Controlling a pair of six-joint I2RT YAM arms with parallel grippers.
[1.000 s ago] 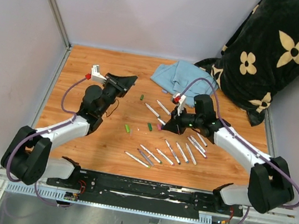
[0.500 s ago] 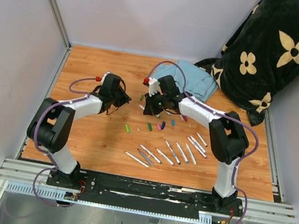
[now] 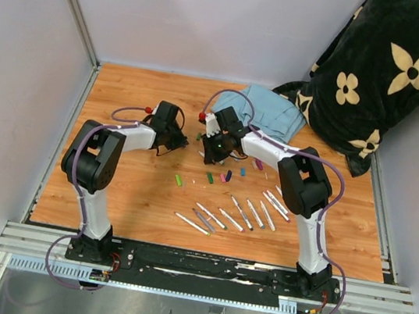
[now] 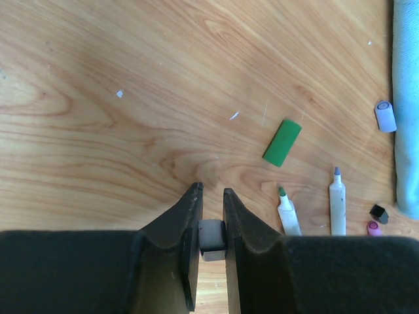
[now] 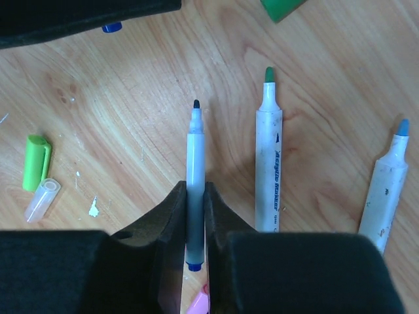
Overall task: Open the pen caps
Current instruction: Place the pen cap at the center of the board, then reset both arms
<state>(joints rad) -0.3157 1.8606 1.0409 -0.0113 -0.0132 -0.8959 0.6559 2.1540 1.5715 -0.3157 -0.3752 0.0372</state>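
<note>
Left pincer grips a small grey cap — right pincer pinches an uncapped dark-tipped marker.

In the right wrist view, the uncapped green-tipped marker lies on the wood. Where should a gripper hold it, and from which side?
Grip the green-tipped marker on its white barrel, well behind the tip, from straight above, jaws across its width. It lies flat, the barrel is straight and even, and bare wood shows on both sides. The tapered tip would probably slip.
</note>
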